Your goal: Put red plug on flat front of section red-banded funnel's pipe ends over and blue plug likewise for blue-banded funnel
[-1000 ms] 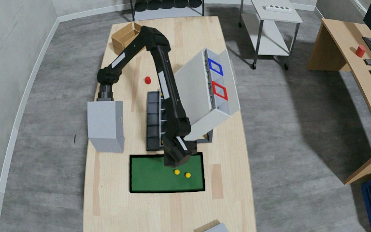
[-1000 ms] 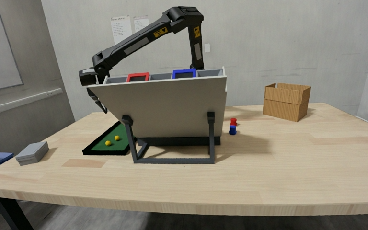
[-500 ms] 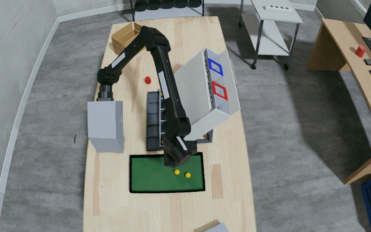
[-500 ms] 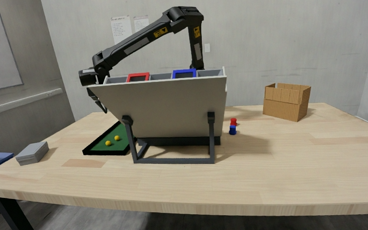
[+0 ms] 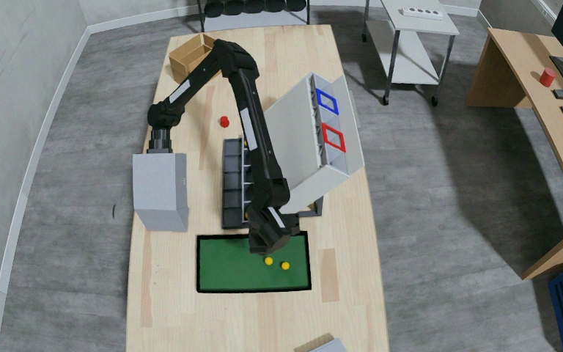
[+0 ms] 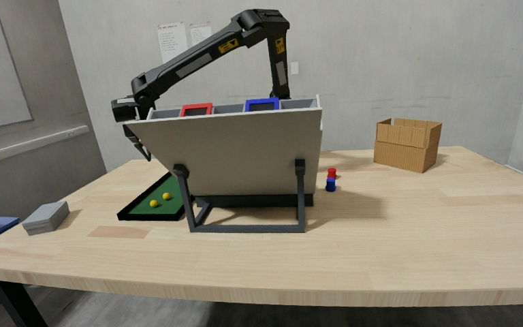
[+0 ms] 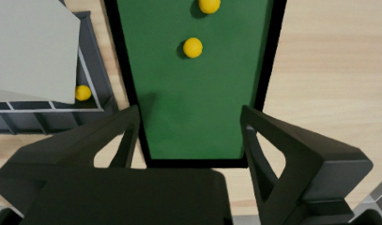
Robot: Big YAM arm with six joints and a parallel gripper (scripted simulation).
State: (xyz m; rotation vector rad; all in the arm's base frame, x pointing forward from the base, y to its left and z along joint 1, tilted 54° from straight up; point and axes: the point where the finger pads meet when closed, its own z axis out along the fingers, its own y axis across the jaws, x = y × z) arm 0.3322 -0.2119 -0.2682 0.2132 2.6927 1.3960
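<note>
The red plug (image 5: 223, 121) (image 6: 331, 172) stands on the table beyond the grey cover (image 5: 293, 144) (image 6: 231, 154); the blue plug (image 6: 330, 184) stands beside it. The red-banded funnel (image 5: 324, 134) (image 6: 195, 105) and the blue-banded funnel (image 5: 318, 98) (image 6: 261, 99) sit on top of the cover. Two yellow marbles (image 5: 268, 260) (image 5: 285, 265) (image 7: 192, 47) (image 7: 209, 5) lie in the green tray (image 5: 219, 270) (image 6: 167, 206) (image 7: 202, 103). Another marble (image 7: 83, 93) lies in the end section of the dark sectioned tray (image 5: 232, 182) (image 7: 95, 52). My gripper (image 5: 267, 251) (image 6: 142, 152) (image 7: 190, 112) is open and empty above the green tray's end nearest the cover.
A cardboard box (image 5: 188, 56) (image 6: 406, 144) stands at the far end of the table. The arm's grey base block (image 5: 160, 191) is left of the sectioned tray. A small grey box (image 6: 45, 217) lies near the table's corner. The cover's dark stand (image 6: 301, 194) rests on the table.
</note>
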